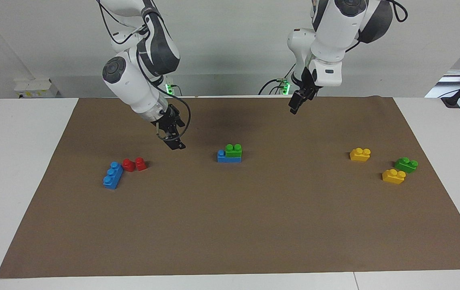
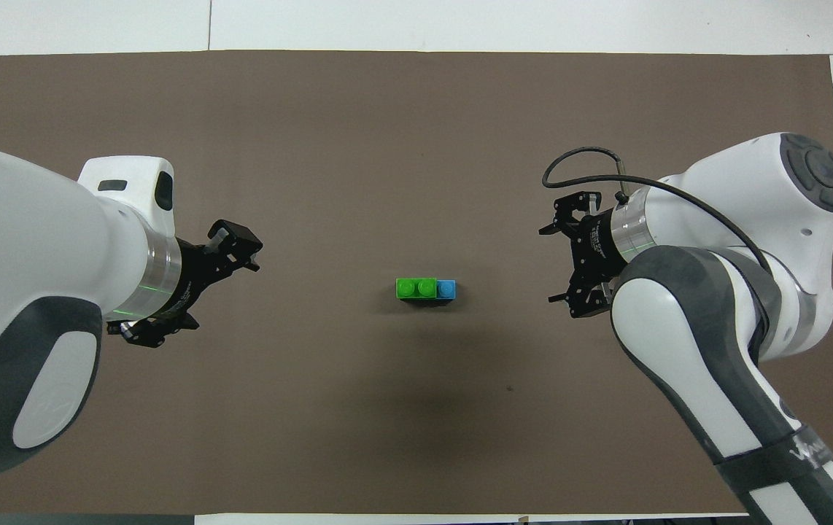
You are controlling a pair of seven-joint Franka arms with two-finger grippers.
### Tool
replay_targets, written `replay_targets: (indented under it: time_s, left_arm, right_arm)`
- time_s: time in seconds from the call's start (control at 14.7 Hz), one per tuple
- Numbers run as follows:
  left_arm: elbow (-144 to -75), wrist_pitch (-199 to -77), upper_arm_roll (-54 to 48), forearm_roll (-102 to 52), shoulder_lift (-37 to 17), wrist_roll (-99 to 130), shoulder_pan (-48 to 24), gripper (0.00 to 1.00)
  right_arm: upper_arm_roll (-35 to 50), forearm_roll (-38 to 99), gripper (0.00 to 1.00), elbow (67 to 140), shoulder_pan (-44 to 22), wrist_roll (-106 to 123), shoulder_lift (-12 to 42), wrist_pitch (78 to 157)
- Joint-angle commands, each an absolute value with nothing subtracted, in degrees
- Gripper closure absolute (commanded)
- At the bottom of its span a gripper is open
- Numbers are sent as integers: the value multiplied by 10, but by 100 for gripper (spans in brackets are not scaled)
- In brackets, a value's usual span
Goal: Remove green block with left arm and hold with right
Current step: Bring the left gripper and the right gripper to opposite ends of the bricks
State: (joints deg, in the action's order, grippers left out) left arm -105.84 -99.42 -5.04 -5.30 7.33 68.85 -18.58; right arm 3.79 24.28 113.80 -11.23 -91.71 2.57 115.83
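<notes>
Brown paper (image 1: pixel 230 241) is covering the table (image 1: pixel 20 161). At the right arm's end, a loose blue brick (image 1: pixel 112 175) and two red bricks (image 1: pixel 128 164) (image 1: pixel 141 163) are lying out of play. The right gripper (image 1: pixel 173 141) is hovering over bare paper beside them, jaws released, probably so it can pin the base. At the middle, the green block (image 1: pixel 234 150) is sitting pressed onto a blue base brick (image 1: pixel 224 158), covering all but one stud, so pulling it off is likely to need that brace. The left gripper (image 1: pixel 294 106) is hanging high over the left part of the paper, jaws released and carrying nothing, well apart from the stack. At the left arm's end, two yellow bricks (image 1: pixel 360 154) (image 1: pixel 393 176) and a second green brick (image 1: pixel 406 164) are lying loose, so there is nothing to remove that one from.
</notes>
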Motion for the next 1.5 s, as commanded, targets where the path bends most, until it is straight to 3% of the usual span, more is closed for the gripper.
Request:
replay_targets:
  time_s: [0.0, 0.61, 0.82, 1.43]
  left_arm:
    - [-1119, -1071, -42, -65, 104, 854, -218, 0]
    - [-1157, -1147, -42, -65, 94, 1107, -278, 0]
    - [-1156, -1170, -42, -65, 57, 1161, -305, 0]
    - [-1150, -1235, -41, -65, -13, 1244, -345, 0]
  right_arm:
    - [37, 271, 0, 1179, -139, -925, 16, 1215]
    - [38, 280, 0, 1240, -178, -933, 17, 1312]
    - [38, 321, 0, 1274, -202, -932, 18, 1374]
    - [39, 349, 0, 1298, -237, -929, 40, 1438]
